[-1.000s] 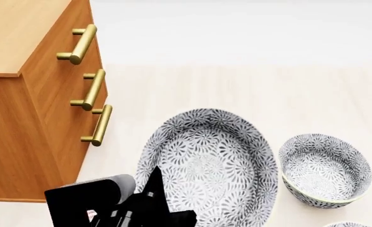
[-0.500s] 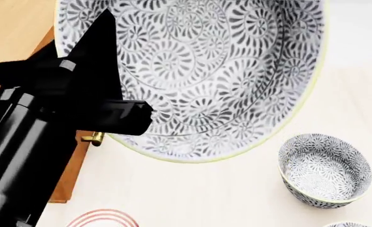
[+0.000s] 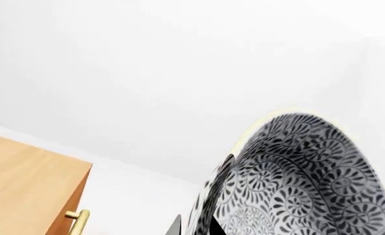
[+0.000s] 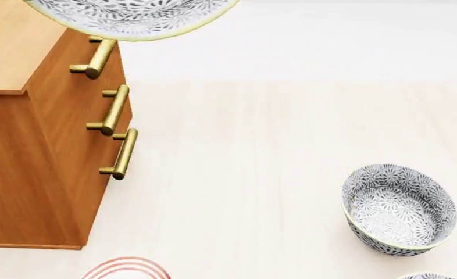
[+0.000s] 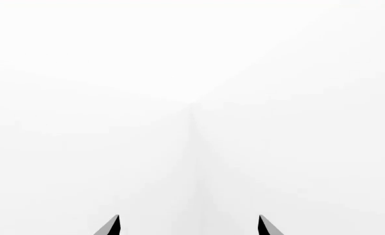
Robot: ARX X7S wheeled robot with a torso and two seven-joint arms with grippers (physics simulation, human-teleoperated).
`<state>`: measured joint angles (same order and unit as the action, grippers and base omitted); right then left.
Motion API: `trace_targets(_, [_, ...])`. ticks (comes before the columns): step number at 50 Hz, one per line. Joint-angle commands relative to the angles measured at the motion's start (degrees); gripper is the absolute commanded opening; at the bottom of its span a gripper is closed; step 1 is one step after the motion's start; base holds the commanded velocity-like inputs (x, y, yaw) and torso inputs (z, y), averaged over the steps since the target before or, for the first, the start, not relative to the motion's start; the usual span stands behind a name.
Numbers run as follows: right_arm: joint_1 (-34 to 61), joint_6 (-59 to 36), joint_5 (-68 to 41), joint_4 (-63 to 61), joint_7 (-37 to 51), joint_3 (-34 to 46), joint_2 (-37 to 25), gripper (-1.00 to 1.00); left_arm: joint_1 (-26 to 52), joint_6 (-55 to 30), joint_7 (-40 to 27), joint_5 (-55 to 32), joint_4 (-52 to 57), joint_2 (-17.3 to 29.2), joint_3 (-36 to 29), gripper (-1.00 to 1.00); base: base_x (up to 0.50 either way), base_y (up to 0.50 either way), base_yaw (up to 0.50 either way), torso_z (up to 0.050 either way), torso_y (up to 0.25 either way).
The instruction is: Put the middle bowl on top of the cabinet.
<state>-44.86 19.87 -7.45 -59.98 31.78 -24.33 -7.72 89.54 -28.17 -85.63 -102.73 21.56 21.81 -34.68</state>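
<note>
Bowl (image 4: 131, 20) raised at head view's top edge, over cabinet (image 4: 50, 151) top's front edge, apart from it. Left wrist view: bowl (image 3: 297, 181) tilted on edge close to camera, dark left gripper (image 3: 192, 226) tips flanking its rim, gripping it. Right gripper (image 5: 188, 226) tips spread wide, nothing between. Second bowl (image 4: 399, 209) on table (image 4: 252, 174), well right. Red-ringed plate (image 4: 126, 268) near cabinet's base.
</note>
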Motion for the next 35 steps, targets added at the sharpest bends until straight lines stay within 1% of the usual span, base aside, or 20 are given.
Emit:
trace_targets(1, [-0.1, 0.4, -0.1, 0.0, 0.8, 0.1, -0.3, 1.00, 10.6, 1.9, -4.1, -5.0, -14.2, 3.4, -5.7, -1.00, 0.00, 0.00, 0.00, 0.000, 0.000])
trace_targets(7, [-0.1, 0.4, 0.1, 0.0, 1.2, 0.4, -0.5, 1.00, 15.6, 2.9, -4.2, -8.3, -19.5, 5.7, -12.3, -1.00, 0.00, 0.00, 0.00, 0.000, 0.000])
trace_targets(8, [-0.1, 0.5, 0.0, 0.0, 0.7, 0.2, -0.1, 1.00, 16.0, 2.8, -3.4, -8.2, -20.5, 5.7, -12.5, -1.00, 0.00, 0.00, 0.00, 0.000, 0.000])
trace_targets(9, [-0.1, 0.7, -0.2, 0.0, 0.2, -0.1, 0.4, 1.00, 16.0, 4.1, -4.2, -9.9, -22.0, 6.0, -13.2, -1.00, 0.00, 0.00, 0.00, 0.000, 0.000])
trace_targets(13, [-0.1, 0.7, 0.0, 0.0, 0.4, 0.1, 0.2, 1.00, 16.9, 5.9, -4.2, -10.2, -25.0, 6.9, -16.4, -1.00, 0.00, 0.00, 0.00, 0.000, 0.000])
trace_targets(14, [-0.1, 0.6, 0.0, 0.0, 0.3, 0.1, 0.2, 1.00, 18.5, 8.7, -4.3, -11.7, -26.6, 8.1, -21.0, -1.00, 0.00, 0.00, 0.00, 0.000, 0.000])
trace_targets(15, [-0.1, 0.8, -0.1, 0.0, 0.0, -0.1, 0.5, 1.00, 19.1, 10.4, -4.3, -10.7, -26.8, 8.6, -22.8, -1.00, 0.00, 0.00, 0.00, 0.000, 0.000])
trace_targets(17, [-0.1, 1.1, -1.0, 0.0, -1.3, -1.1, 1.7, 1.00, 19.0, 9.7, -2.9, -9.8, -32.2, 7.6, -24.7, -1.00, 0.00, 0.00, 0.00, 0.000, 0.000])
trace_targets(21, [-0.1, 0.9, -1.0, 0.0, -0.7, -1.1, 1.0, 1.00, 18.0, 9.9, -1.3, -9.9, -37.7, 6.7, -25.8, -1.00, 0.00, 0.00, 0.00, 0.000, 0.000])
trace_targets(23, [-0.1, 0.8, -0.8, 0.0, -0.4, -0.9, 0.7, 1.00, 17.8, 11.5, -3.5, -8.9, -38.6, 7.1, -26.1, -1.00, 0.00, 0.00, 0.00, 0.000, 0.000])
trace_targets(25, [-0.1, 1.0, -1.0, 0.0, -1.0, -1.3, 1.2, 1.00, 17.7, 13.0, -4.2, -10.0, -39.4, 7.3, -26.6, -1.00, 0.00, 0.00, 0.00, 0.000, 0.000])
trace_targets(29, [-0.1, 1.4, -1.3, 0.0, -1.7, -1.7, 1.9, 1.00, 17.8, 12.4, -3.3, -9.6, -44.0, 6.3, -28.9, -1.00, 0.00, 0.00, 0.00, 0.000, 0.000])
trace_targets(35, [-0.1, 1.2, -1.1, 0.0, -1.3, -1.6, 1.6, 1.00, 17.6, 13.5, -2.1, -9.5, -50.4, 4.8, -29.7, -1.00, 0.00, 0.00, 0.00, 0.000, 0.000])
